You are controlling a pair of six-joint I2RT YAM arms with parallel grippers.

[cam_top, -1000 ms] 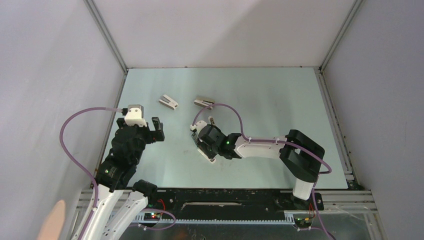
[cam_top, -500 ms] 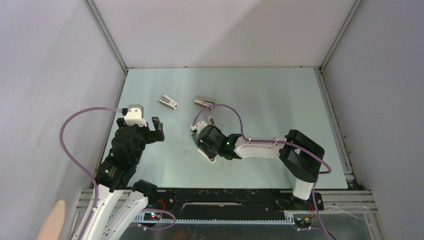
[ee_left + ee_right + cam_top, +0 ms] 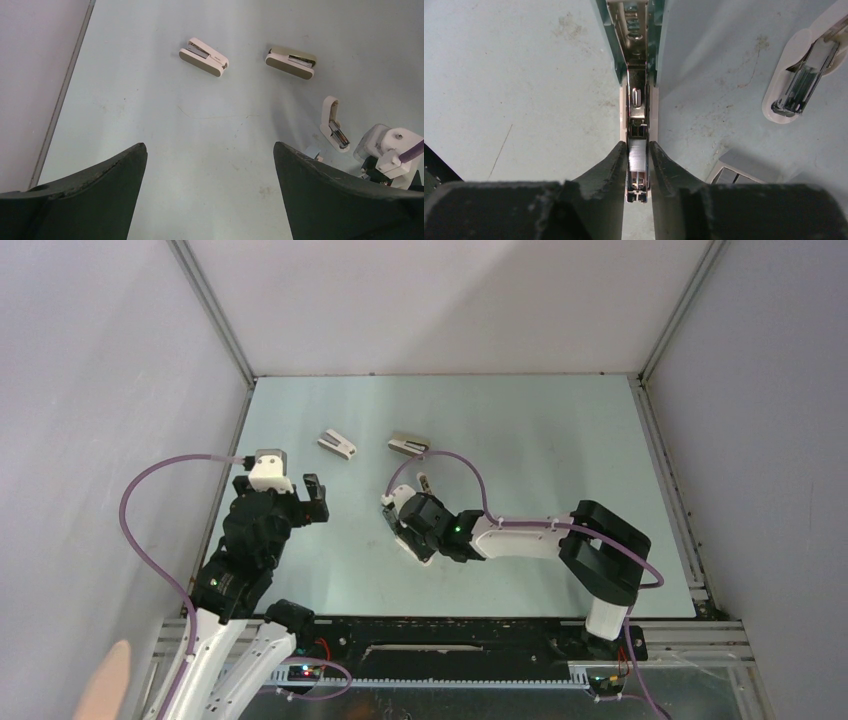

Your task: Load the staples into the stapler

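Note:
The slim pale stapler (image 3: 637, 95) lies open on the table, its metal channel facing up and its bluish lid (image 3: 610, 30) swung away. My right gripper (image 3: 638, 150) is opening around a short silvery strip of staples (image 3: 637, 152) that sits in the channel. The staple box (image 3: 744, 172) with its grey inner tray lies just right of my fingers. In the top view the right gripper (image 3: 408, 525) covers most of the stapler (image 3: 423, 558). My left gripper (image 3: 209, 145) is open and empty above bare table, at the left in the top view (image 3: 300, 502).
A small white open stapler lies beyond the box; it also shows in the left wrist view (image 3: 332, 122). A white wedge stapler (image 3: 337, 443) and a beige one (image 3: 409, 445) lie farther back. Grey walls enclose the table on three sides.
My right gripper has shifted slightly along the stapler toward the near edge. The left arm has not moved.

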